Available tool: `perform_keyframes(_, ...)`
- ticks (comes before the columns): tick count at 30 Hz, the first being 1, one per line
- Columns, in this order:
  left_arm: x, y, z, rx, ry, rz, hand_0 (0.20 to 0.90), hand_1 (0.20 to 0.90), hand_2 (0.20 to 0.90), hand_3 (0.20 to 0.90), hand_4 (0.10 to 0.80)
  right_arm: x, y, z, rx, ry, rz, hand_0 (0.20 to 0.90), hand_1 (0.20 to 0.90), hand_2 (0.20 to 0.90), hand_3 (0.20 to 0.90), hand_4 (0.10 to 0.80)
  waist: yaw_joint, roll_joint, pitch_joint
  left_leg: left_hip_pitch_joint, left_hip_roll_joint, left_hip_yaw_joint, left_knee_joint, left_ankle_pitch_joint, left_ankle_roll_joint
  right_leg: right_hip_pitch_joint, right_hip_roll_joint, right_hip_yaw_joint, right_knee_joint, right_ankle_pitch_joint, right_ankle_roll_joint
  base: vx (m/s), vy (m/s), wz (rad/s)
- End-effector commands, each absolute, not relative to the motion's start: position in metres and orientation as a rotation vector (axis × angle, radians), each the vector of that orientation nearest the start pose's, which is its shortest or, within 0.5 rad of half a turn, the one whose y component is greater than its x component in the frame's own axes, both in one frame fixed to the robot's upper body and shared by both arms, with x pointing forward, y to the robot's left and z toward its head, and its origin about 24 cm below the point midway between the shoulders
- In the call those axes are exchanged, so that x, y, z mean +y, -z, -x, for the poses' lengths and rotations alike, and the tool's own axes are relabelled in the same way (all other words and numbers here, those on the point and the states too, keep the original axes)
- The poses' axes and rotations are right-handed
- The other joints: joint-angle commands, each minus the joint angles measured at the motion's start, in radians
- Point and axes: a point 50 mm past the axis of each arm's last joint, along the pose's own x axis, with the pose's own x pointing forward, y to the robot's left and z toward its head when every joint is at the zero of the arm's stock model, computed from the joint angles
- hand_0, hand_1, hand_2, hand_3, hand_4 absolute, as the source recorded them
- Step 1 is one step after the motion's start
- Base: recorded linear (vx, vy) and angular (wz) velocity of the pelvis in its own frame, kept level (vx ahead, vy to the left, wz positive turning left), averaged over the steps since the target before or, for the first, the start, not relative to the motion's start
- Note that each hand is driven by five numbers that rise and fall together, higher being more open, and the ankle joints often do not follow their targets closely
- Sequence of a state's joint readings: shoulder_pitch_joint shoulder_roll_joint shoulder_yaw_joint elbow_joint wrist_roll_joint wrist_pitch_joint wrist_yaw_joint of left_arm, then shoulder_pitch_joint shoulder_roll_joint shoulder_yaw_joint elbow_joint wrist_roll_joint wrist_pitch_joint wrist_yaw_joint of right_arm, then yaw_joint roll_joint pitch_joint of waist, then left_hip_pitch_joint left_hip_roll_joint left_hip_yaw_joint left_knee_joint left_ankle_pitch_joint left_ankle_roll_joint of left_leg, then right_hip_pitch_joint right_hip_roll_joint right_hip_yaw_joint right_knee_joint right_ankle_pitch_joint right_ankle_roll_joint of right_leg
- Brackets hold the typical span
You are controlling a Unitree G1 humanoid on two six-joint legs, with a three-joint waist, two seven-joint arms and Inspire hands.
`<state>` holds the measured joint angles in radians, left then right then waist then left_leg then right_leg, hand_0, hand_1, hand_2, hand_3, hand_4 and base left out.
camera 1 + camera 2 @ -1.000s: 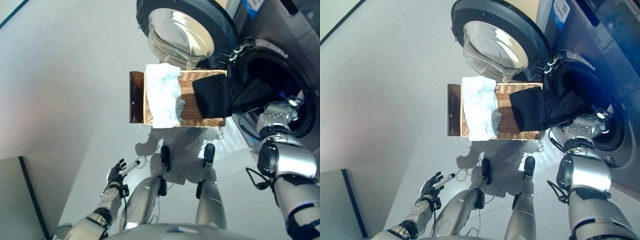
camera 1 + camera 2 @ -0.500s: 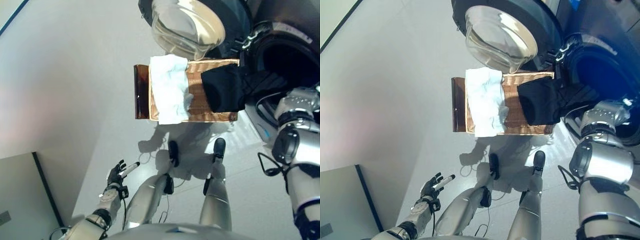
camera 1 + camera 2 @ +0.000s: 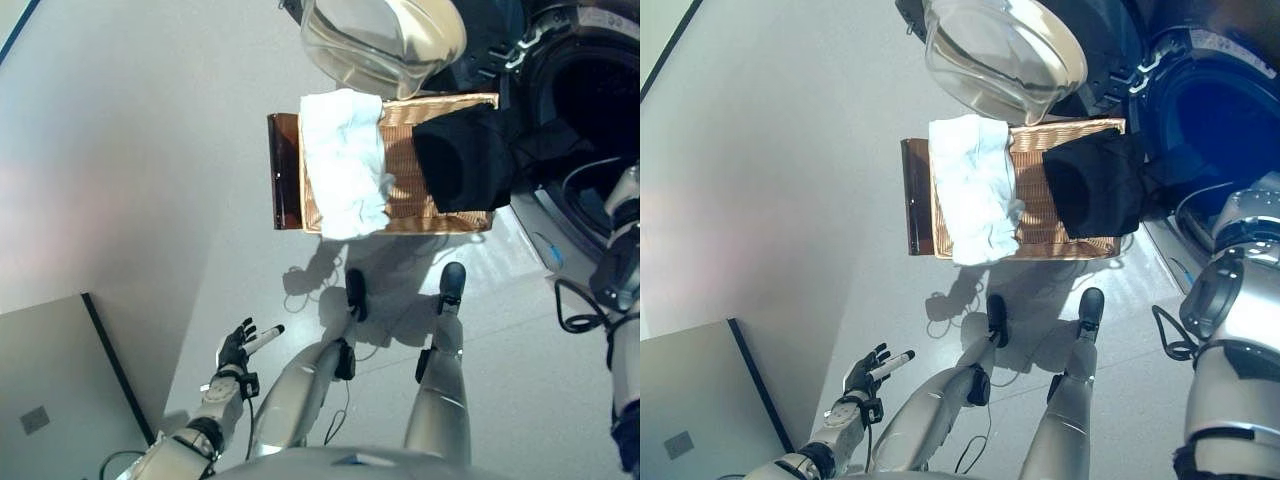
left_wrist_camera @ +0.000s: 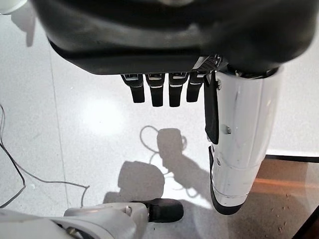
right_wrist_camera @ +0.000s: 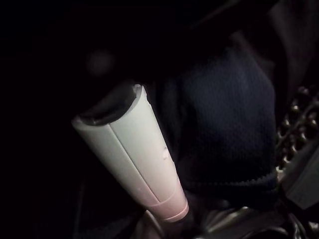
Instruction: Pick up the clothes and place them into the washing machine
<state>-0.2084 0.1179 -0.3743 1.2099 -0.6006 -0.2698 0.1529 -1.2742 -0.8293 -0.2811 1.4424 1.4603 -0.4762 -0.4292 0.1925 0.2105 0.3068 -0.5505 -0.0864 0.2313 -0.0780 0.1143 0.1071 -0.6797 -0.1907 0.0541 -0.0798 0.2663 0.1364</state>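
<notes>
A wicker basket (image 3: 402, 185) stands on the floor in front of the washing machine. A white cloth (image 3: 345, 160) is draped over its left half. A black garment (image 3: 462, 160) lies over its right end and stretches into the drum opening (image 3: 590, 95). My right arm reaches into the drum, so the eye views do not show my right hand. In the right wrist view my right hand (image 5: 132, 149) shows its white thumb pinched against dark knit cloth (image 5: 224, 134) in the gloom. My left hand (image 3: 238, 350) hangs low at my left side, open and holding nothing.
The washer's round glass door (image 3: 385, 35) swings open above the basket's far side. A grey flat panel (image 3: 50, 395) lies on the floor at the lower left. Pale floor spreads to the left of the basket.
The whole picture has shifted, so the camera has moved: basket and washer sit higher and further right. The black garment still spans basket and drum. My left hand has stayed put.
</notes>
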Motion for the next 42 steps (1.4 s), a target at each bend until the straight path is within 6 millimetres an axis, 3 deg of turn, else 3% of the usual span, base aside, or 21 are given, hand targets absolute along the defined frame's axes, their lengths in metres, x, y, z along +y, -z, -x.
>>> perform_keyframes(1, 0.198, 0.140, -0.168, 0.851, -0.304, -0.003, 0.900, 0.900, 0.900, 0.900, 0.800, -0.458, -0.338, -0.248, -1.007, 1.138, -1.032, 0.200, 0.200, 0.200, 0.200, 0.300, -0.023, 0.054, -0.041, 0.035, 0.093, -0.074, -0.009, -0.019, -0.172, 0.034, 0.082, -0.018, 0.122, -0.083, -0.019, 0.000, 0.000, 0.00)
perform_keyframes(2, 0.197, 0.140, -0.168, 0.851, -0.304, 0.000, 0.900, 0.900, 0.900, 0.900, 0.800, -0.458, -0.339, -0.248, -1.005, 1.137, -1.029, 0.475, 0.475, 0.475, 0.475, 0.496, -0.024, 0.055, -0.041, 0.034, 0.093, -0.073, -0.009, -0.019, -0.172, 0.033, 0.082, -0.018, 0.122, -0.083, -0.019, 0.000, 0.000, 0.00)
perform_keyframes(3, 0.197, 0.139, -0.169, 0.844, -0.296, -0.007, 0.900, 0.900, 0.900, 0.900, 0.800, -0.455, -0.337, -0.256, -0.938, 1.130, -0.978, 0.900, 0.900, 0.900, 0.900, 0.800, -0.018, 0.054, -0.038, 0.034, 0.094, -0.074, -0.009, -0.020, -0.172, 0.032, 0.083, -0.017, 0.123, -0.085, -0.019, 0.000, 0.000, 0.00)
perform_keyframes(15, 0.203, 0.139, -0.169, 0.858, -0.300, -0.023, 0.900, 0.900, 0.900, 0.900, 0.800, -0.439, -0.330, -0.284, -0.780, 1.036, -0.839, 0.900, 0.900, 0.900, 0.900, 0.800, -0.009, 0.042, -0.036, 0.023, 0.090, -0.077, -0.009, -0.016, -0.171, 0.031, 0.087, -0.029, 0.111, -0.077, -0.020, -0.009, -0.005, -0.02)
perform_keyframes(25, 0.204, 0.138, -0.171, 0.857, -0.292, -0.031, 0.900, 0.900, 0.900, 0.900, 0.800, -0.437, -0.305, -0.295, -0.631, 1.065, -0.719, 0.900, 0.900, 0.900, 0.900, 0.800, -0.012, 0.019, -0.043, 0.033, 0.088, -0.077, -0.009, -0.015, -0.169, 0.054, 0.086, -0.038, 0.099, -0.074, -0.019, -0.015, 0.001, 0.00)
perform_keyframes(26, 0.206, 0.138, -0.171, 0.856, -0.289, -0.041, 0.900, 0.900, 0.900, 0.900, 0.800, -0.436, -0.293, -0.299, -0.524, 1.096, -0.569, 0.900, 0.900, 0.900, 0.900, 0.800, -0.007, 0.012, -0.046, 0.044, 0.088, -0.077, -0.009, -0.021, -0.168, 0.068, 0.086, -0.041, 0.098, -0.080, -0.017, 0.000, 0.000, 0.00)
perform_keyframes(29, 0.208, 0.135, -0.175, 0.839, -0.285, -0.061, 0.900, 0.900, 0.900, 0.900, 0.800, -0.437, -0.276, -0.300, -0.362, 1.171, -0.365, 0.900, 0.900, 0.900, 0.900, 0.800, -0.003, 0.004, -0.044, 0.054, 0.086, -0.079, -0.009, -0.019, -0.164, 0.081, 0.084, -0.043, 0.097, -0.079, -0.018, -0.025, -0.003, 0.01)
perform_keyframes(32, 0.212, 0.131, -0.181, 0.809, -0.303, -0.081, 0.900, 0.900, 0.900, 0.900, 0.800, -0.428, -0.269, -0.307, -0.239, 1.240, -0.116, 0.900, 0.900, 0.900, 0.900, 0.800, 0.002, -0.001, -0.043, 0.063, 0.083, -0.082, -0.009, -0.014, -0.161, 0.090, 0.083, -0.046, 0.100, -0.078, -0.020, -0.026, -0.005, 0.00)
perform_keyframes(33, 0.212, 0.131, -0.181, 0.809, -0.303, -0.081, 0.900, 0.900, 0.900, 0.900, 0.800, -0.428, -0.269, -0.307, -0.239, 1.240, -0.116, 0.900, 0.900, 0.900, 0.900, 0.800, 0.002, -0.001, -0.043, 0.063, 0.083, -0.082, -0.009, -0.014, -0.161, 0.090, 0.083, -0.046, 0.100, -0.078, -0.020, -0.043, 0.020, -0.01)
perform_keyframes(34, 0.212, 0.127, -0.187, 0.786, -0.314, -0.095, 0.900, 0.900, 0.900, 0.900, 0.800, -0.423, -0.263, -0.310, -0.136, 1.330, 0.165, 0.900, 0.900, 0.900, 0.900, 0.800, 0.003, -0.004, -0.042, 0.066, 0.081, -0.083, -0.009, -0.011, -0.159, 0.098, 0.080, -0.048, 0.101, -0.077, -0.021, -0.047, 0.015, -0.01)
perform_keyframes(35, 0.212, 0.127, -0.188, 0.785, -0.315, -0.094, 0.900, 0.900, 0.900, 0.900, 0.800, -0.422, -0.263, -0.310, -0.136, 1.330, 0.166, 0.900, 0.900, 0.900, 0.900, 0.800, 0.002, -0.004, -0.042, 0.063, 0.080, -0.083, -0.009, -0.006, -0.159, 0.095, 0.080, -0.048, 0.100, -0.072, -0.021, -0.057, 0.034, 0.05)
perform_keyframes(36, 0.211, 0.125, -0.192, 0.766, -0.334, -0.093, 0.900, 0.900, 0.900, 0.900, 0.800, -0.412, -0.265, -0.317, -0.131, 1.356, 0.316, 0.900, 0.900, 0.900, 0.900, 0.800, 0.000, -0.008, -0.041, 0.071, 0.079, -0.084, -0.009, -0.011, -0.157, 0.102, 0.078, -0.048, 0.102, -0.074, -0.021, -0.048, 0.033, 0.08)
perform_keyframes(39, 0.206, 0.124, -0.195, 0.756, -0.346, -0.091, 0.900, 0.900, 0.900, 0.900, 0.800, -0.406, -0.255, -0.320, -0.091, 1.398, 0.469, 0.900, 0.900, 0.900, 0.900, 0.800, 0.002, -0.011, -0.045, 0.070, 0.075, -0.085, -0.009, -0.005, -0.156, 0.106, 0.074, -0.050, 0.100, -0.069, -0.021, -0.040, 0.039, 0.01)
perform_keyframes(42, 0.204, 0.123, -0.197, 0.746, -0.364, -0.085, 0.900, 0.900, 0.900, 0.900, 0.800, -0.395, -0.250, -0.329, -0.105, 1.370, 0.513, 0.900, 0.900, 0.900, 0.900, 0.800, -0.001, -0.016, -0.045, 0.073, 0.072, -0.086, -0.009, -0.004, -0.155, 0.111, 0.072, -0.050, 0.098, -0.067, -0.020, -0.029, 0.032, 0.03)
